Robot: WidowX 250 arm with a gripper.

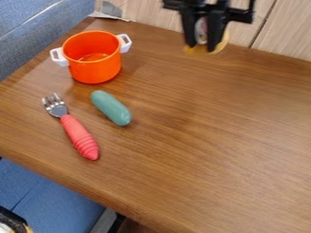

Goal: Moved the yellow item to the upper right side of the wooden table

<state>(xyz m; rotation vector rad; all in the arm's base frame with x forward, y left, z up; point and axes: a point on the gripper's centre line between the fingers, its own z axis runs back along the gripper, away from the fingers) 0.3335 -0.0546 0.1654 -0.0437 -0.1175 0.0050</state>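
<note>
My black gripper hangs at the top of the view, right of centre, over the far edge of the wooden table. The yellow item is held between its two fingers, which cover much of it; a rounded yellow edge shows at the right and a yellow strip below the fingertips. A whitish patch shows between the fingers. The item appears raised above the tabletop.
An orange pot with white handles stands at the upper left. A teal oblong piece and a fork with a red handle lie nearer. A pale wood panel rises behind the table.
</note>
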